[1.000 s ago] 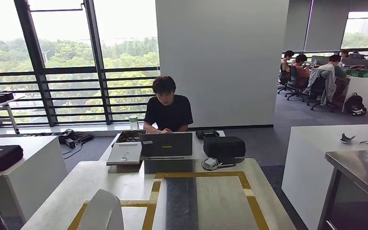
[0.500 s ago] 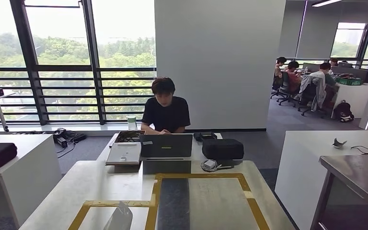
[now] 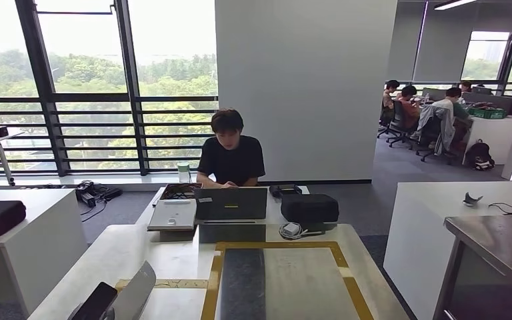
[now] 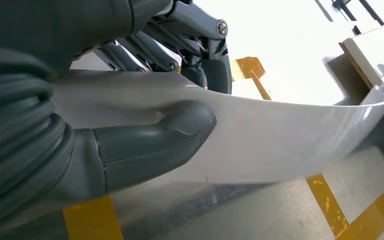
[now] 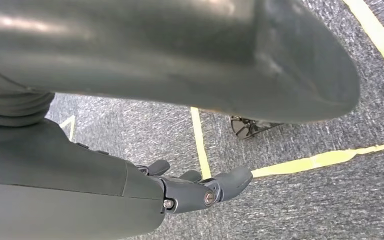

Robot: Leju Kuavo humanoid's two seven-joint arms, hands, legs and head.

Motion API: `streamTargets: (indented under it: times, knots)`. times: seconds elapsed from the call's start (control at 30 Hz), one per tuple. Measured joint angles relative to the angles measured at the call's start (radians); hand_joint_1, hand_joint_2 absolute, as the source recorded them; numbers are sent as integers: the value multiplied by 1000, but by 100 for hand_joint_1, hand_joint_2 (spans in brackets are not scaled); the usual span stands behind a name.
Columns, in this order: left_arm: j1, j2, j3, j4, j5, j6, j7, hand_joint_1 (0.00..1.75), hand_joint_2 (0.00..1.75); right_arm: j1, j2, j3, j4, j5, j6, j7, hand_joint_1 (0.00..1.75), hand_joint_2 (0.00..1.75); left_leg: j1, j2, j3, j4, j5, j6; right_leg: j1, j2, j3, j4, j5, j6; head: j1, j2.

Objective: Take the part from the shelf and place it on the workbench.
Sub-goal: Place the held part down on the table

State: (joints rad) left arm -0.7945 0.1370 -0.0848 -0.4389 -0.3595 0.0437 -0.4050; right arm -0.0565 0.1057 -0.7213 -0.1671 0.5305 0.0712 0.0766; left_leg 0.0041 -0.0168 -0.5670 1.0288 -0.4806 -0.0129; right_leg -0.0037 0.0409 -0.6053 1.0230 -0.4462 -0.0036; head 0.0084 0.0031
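The part is a thin curved white panel, low at the workbench's near left corner. My left hand holds it from below and to the left. In the left wrist view the thumb presses one face of the part and the darker fingers wrap the other, just above the bench top with its yellow tape. My right hand hangs beside my body above grey carpet, fingers loosely extended, holding nothing.
A yellow tape rectangle marks the bench middle. Beyond it a person sits at a laptop, with a white device and a black case alongside. A steel table stands right, a white counter left.
The camera shifted slightly at first. The white part has tilted over to the right, and my dark left hand has come into the head view's bottom edge.
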Motion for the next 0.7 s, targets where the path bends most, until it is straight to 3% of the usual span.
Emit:
streamTargets:
  times: [0.33,0.47,0.6,0.7]
  knots:
    - [-45,-50,-69,68,-61,58,29,175,175,1,0,8,0,23,15,-6,0,0,1,0,-2,0,1,-2,1,1,-3,0,0,-1,0,0]
    - [-49,-60,-77,82,-77,83,40,0,175,1,0,8,0,23,15,-10,0,0,1,0,-3,-1,1,-2,1,1,-3,0,0,-1,0,0]
    - [-49,-70,-86,97,-80,114,58,0,175,3,0,8,0,23,12,-3,0,0,1,0,-3,-1,1,-2,1,1,-4,0,0,0,0,0]
    - [-49,-74,-87,107,-63,114,66,0,44,3,0,8,0,25,12,5,0,0,1,0,-3,-1,1,-2,1,1,-4,0,0,0,0,0]
